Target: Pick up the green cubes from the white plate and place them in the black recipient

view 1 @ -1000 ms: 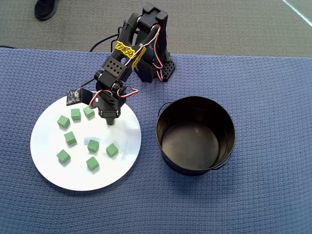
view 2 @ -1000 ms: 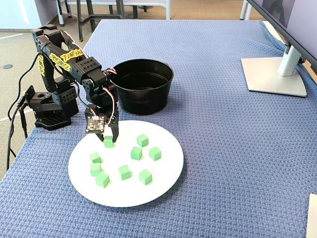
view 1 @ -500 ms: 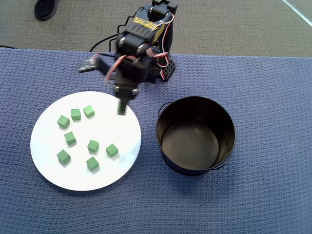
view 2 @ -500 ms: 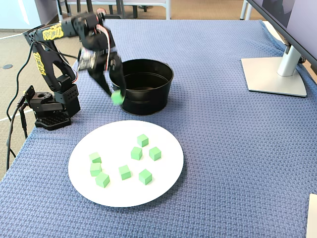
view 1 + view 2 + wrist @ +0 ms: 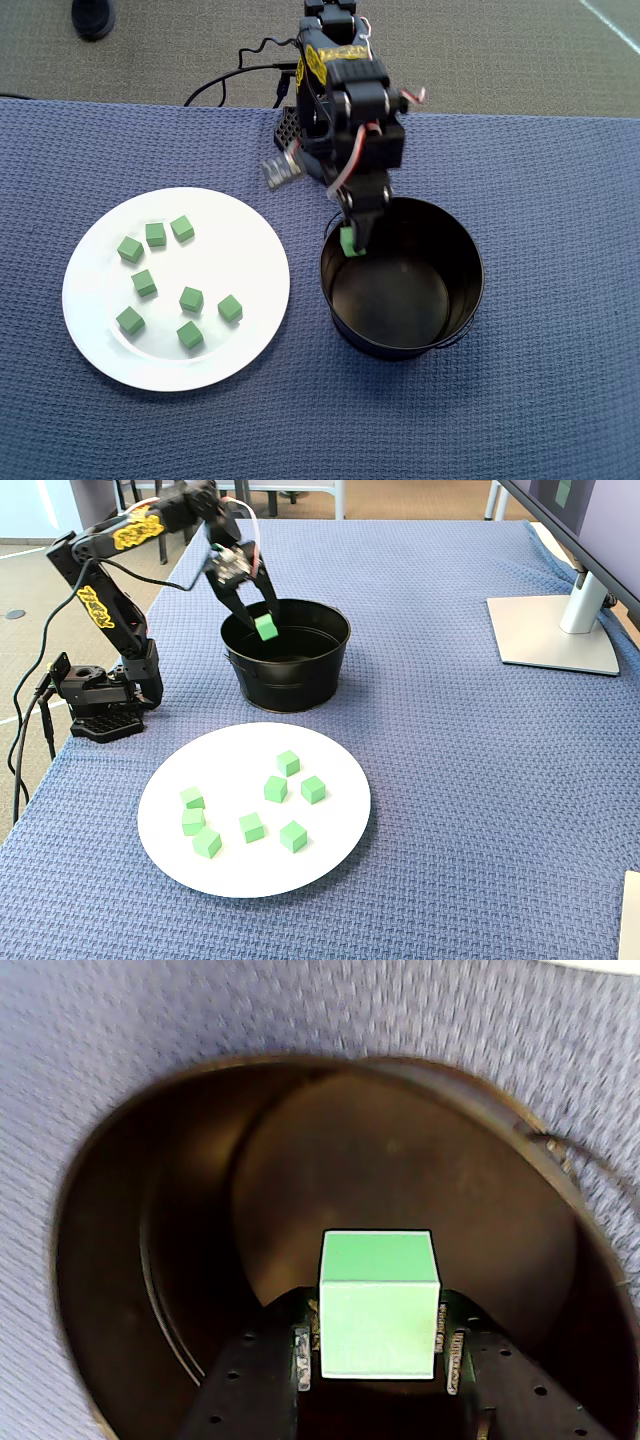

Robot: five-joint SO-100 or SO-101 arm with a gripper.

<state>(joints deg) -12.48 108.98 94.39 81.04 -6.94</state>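
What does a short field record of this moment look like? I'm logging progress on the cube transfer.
claw: black two-finger claw, shut on one small matte green cube
claw position: over the opening of the round black metal pot, near its rim
pot contents: no cubes visible inside
plate: large round glossy white plate, beside the pot, apart from it
cubes on plate: eight
surface: blue woven cloth

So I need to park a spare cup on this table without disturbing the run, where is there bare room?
Free: the blue cloth between the white plate and the monitor stand, and right of the black pot in the fixed view. Crowded: around the arm base, where the gripper holds a green cube over the pot.
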